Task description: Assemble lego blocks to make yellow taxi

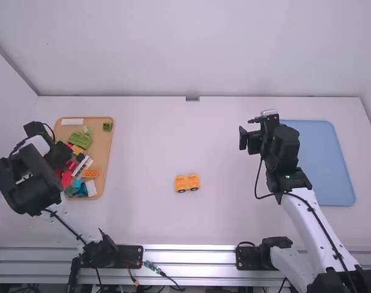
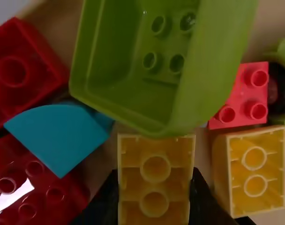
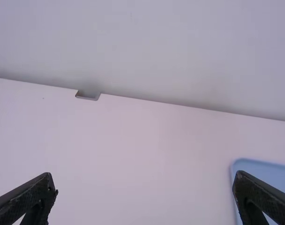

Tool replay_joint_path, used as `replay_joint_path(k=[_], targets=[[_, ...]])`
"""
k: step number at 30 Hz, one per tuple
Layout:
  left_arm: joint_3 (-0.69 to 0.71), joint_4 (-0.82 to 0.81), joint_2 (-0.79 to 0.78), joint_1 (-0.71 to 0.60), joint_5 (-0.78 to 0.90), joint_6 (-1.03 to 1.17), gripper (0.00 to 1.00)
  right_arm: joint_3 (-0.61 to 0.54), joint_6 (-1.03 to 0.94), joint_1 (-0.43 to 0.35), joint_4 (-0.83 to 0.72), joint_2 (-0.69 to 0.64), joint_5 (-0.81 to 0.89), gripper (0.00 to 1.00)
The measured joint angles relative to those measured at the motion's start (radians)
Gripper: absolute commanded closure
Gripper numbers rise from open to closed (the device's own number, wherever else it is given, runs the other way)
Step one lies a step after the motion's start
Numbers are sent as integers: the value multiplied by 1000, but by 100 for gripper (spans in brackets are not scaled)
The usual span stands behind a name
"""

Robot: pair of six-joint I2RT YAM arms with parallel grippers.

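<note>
Over the wooden tray [image 1: 106, 152] at the left, my left gripper [image 1: 62, 160] is low among the loose blocks. In the left wrist view my left gripper [image 2: 154, 194] is shut on a yellow brick [image 2: 155, 180], whose hollow side with round tubes faces the camera. Another yellow brick [image 2: 255, 171] lies beside it. Two orange-yellow blocks on black wheels [image 1: 186, 182] stand joined or side by side near the table's middle; which, I cannot tell. My right gripper [image 1: 249, 130] is above the table left of the blue tray; in the right wrist view this gripper [image 3: 144, 185] stands open around nothing.
Close around the held brick are a green hollow block [image 2: 133, 84], a blue curved piece [image 2: 60, 133] and red bricks [image 2: 27, 65]. An orange brick [image 1: 90, 173] and a white piece [image 1: 72, 121] lie in the wooden tray. A blue tray [image 1: 326, 165] rests at the right.
</note>
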Motion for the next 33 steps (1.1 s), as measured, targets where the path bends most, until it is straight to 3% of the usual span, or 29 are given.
replay_joint_path(k=[11,22,27,33], targets=[[109,-87,0,0,3,-32,98,0,4,0,2,0,-4,1],[108,-94,-19,-3,214,71,98,0,33,-4,64,0,-179,1],[-51,49,-219,-68,283,129,98,0,117,-35,105,1,-280,1],[-324,312,-536,-268,394,180,98,2,215,-82,282,109,-483,1]])
